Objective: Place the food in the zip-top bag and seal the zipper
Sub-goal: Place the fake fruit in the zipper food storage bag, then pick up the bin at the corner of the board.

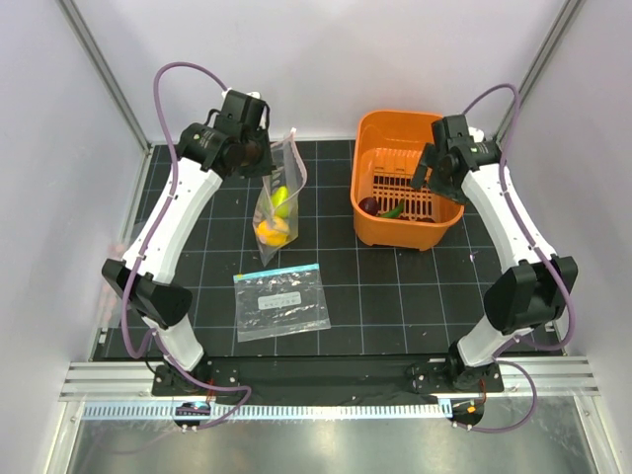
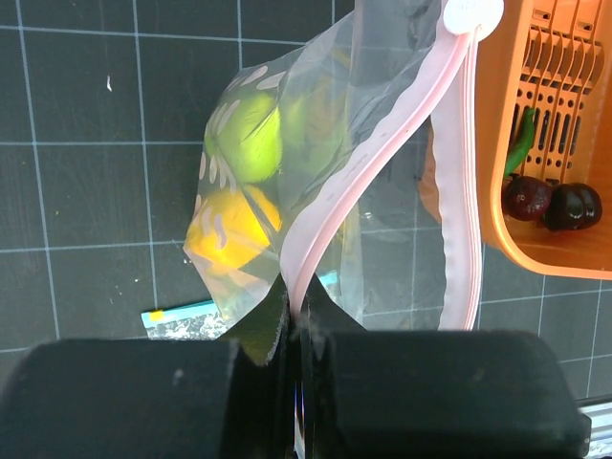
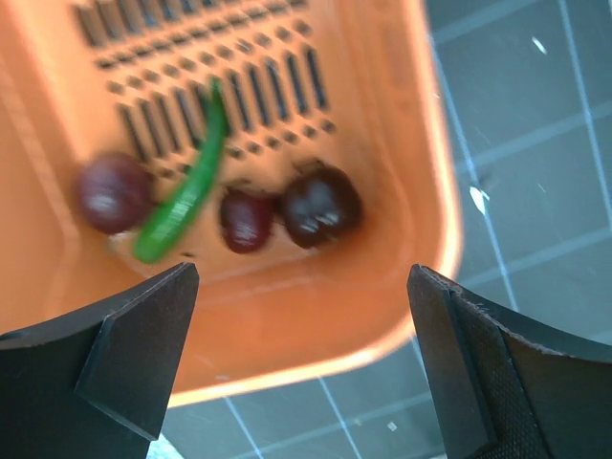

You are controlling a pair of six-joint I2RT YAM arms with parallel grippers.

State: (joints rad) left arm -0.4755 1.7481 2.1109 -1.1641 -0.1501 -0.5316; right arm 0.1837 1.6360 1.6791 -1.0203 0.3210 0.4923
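Right claw is spread wide over the orange plastic basket. The slim green toy chili lies below it, left of centre, on a diagonal, thin end toward the slotted wall. The right arm's much nearer. Left claw is pinched on the pink zipper strip of the clear zip-top bag.

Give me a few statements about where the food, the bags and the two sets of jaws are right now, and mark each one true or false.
1. The left jaws are shut on the pink zipper of the zip-top bag. True.
2. The yellow pepper lies in the orange basket. False: it is inside the zip-top bag with the green round fruit.
3. The right jaws hold the green chili. False: they stand open and empty over the basket, where the chili lies.
4. The zipper is sealed. False: its two strips stand apart.
5. The teal-strip bag lies flat on the table. True.
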